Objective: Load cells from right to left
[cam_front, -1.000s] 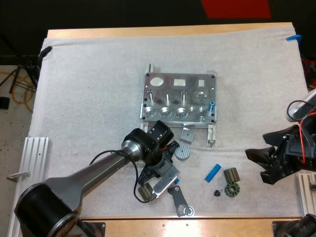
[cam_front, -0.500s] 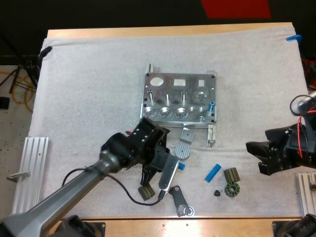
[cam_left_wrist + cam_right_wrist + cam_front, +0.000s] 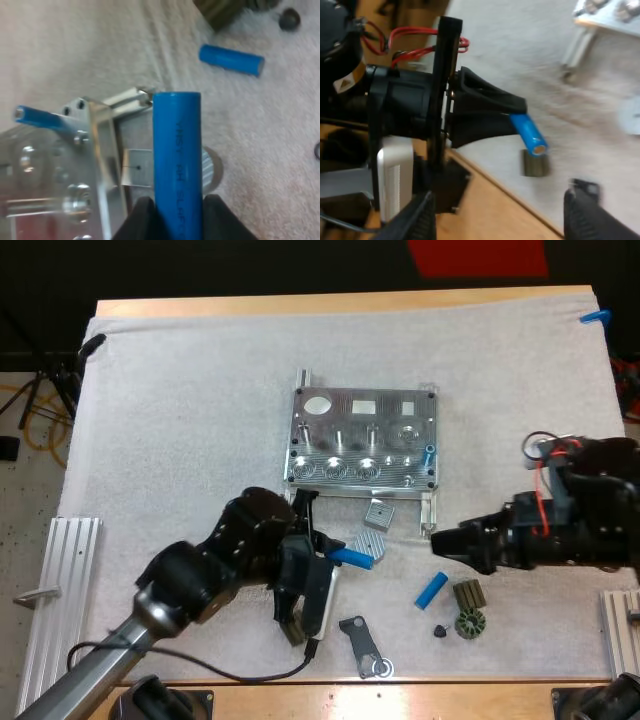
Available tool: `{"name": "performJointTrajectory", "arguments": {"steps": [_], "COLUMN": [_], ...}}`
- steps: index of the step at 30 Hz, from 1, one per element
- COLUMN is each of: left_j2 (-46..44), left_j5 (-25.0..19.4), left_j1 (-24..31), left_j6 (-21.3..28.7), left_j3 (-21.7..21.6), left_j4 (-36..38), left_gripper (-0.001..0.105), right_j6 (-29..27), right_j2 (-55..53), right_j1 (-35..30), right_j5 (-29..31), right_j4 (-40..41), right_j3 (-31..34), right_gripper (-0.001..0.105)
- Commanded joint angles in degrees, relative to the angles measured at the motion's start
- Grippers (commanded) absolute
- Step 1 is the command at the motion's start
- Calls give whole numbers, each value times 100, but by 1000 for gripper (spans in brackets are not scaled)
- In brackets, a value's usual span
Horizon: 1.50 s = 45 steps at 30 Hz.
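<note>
Clamped a blue cell (image 3: 177, 150) from both sides in the left gripper (image 3: 328, 556), above the mat (image 3: 180, 420) just in front of the metal fixture (image 3: 365, 430). Held the right gripper (image 3: 442, 544) with fingers well apart and empty, high above a second blue cell (image 3: 432, 588) lying on the mat.

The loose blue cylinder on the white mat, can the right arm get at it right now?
Probably yes. The open right gripper hangs high above the loose blue cylinder, nothing between them; the left gripper is off to the side. The dark ribbed parts beside it could get brushed.
</note>
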Motion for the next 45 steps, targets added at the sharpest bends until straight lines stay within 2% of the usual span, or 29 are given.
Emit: {"name": "performJointTrajectory", "arguments": {"steps": [1, 7, 10, 14, 19, 25, 39, 42, 45], "left_j2": [-117, -330, -328, -328, -328, -328, -328, -328, -328], "left_j5": [11, 11, 11, 11, 184, 368, 379, 283, 1], "left_j1": [-21, -21, -21, -21, -21, -21, -21, -21, -21], "left_j6": [-135, -215, -722, -1237, -1250, -1250, -1250, -1250, -1238], "left_j3": [0, 0, 0, 0, 0, 0, 0, 0, 0], "left_j4": [-23, -37, -197, -663, -934, -933, -981, -1064, -1051], "left_gripper": [7, 7, 7, 7, 7, 7, 7, 7, 7], "right_j6": [153, 584, 602, 874, 1160, 1158, 1069, 810, 601], "right_j2": [-7, 5, 5, 17, 132, 494, 949, 962, 962], "right_j1": [-17, 72, 335, 852, 1120, 1121, 1121, 1104, 1085], "right_j5": [-281, -543, -485, 126, 374, 374, 307, 483, 544], "right_j4": [-331, -1172, -1419, -1846, -2162, -2226, -2438, -2438, -2427], "right_j3": [118, 607, 764, 1017, 1245, 1245, 1245, 1245, 1245], "right_gripper": [55, 55, 55, 55, 55, 55, 55, 55, 55]}}
